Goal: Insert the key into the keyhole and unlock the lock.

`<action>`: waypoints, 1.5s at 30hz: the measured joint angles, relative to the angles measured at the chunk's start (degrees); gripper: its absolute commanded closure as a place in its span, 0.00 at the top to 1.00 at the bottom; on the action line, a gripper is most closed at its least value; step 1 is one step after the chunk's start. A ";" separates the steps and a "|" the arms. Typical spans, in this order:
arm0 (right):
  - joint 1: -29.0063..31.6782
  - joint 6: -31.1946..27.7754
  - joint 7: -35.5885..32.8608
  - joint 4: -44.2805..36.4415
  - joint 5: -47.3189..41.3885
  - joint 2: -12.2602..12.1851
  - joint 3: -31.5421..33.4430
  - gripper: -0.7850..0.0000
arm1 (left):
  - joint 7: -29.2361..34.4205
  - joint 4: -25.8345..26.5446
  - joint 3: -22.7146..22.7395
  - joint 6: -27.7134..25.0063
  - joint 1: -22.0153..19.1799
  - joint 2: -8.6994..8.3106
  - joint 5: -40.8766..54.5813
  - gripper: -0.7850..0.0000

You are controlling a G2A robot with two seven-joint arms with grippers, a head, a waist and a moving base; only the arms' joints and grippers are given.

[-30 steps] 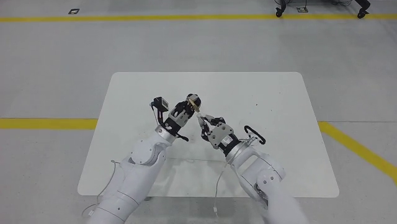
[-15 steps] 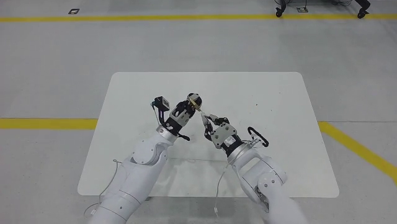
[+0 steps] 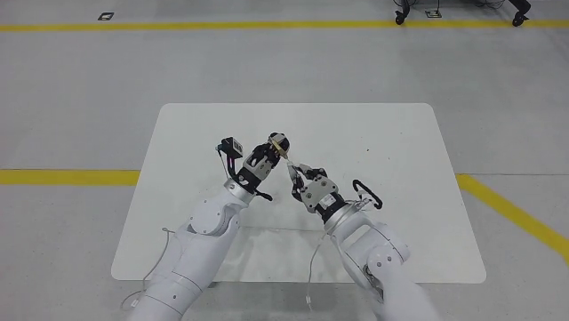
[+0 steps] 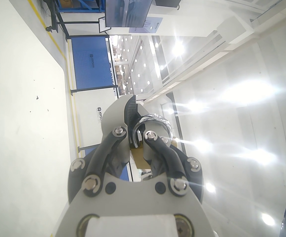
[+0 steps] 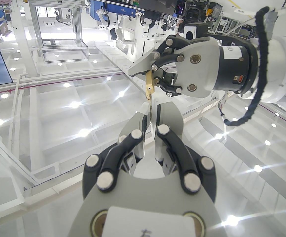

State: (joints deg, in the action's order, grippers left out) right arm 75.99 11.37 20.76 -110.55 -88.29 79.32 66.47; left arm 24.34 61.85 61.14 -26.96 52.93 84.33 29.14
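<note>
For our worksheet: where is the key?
Right wrist view: key in the right end effector, tip at the lock held by the left end effector.

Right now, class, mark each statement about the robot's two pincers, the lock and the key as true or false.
1. The left pincer holds a brass lock. True.
2. The lock lies flat on the table. False: it is held up above the white table.
3. The right pincer is open and empty. False: the right pincer is shut on the key.
4. The key points at the lock's brass body. True.
</note>
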 measured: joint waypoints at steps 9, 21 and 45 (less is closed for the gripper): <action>0.04 -0.09 0.06 -0.10 -0.18 0.19 0.11 0.00 | 0.16 -0.11 0.11 -0.46 0.03 0.18 -2.09 0.00; -0.20 -0.38 1.31 0.59 0.14 0.49 -0.21 0.00 | -0.21 -0.15 0.62 -0.59 0.26 0.46 -2.90 0.00; -1.53 -0.20 3.11 1.63 -0.08 1.10 -0.48 0.26 | 0.20 -0.31 1.05 -2.15 0.63 0.83 -6.46 0.00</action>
State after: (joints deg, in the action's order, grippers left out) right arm 74.46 11.17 23.87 -108.93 -88.38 80.42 65.99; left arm 24.54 61.54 62.19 -29.11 53.56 85.16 22.68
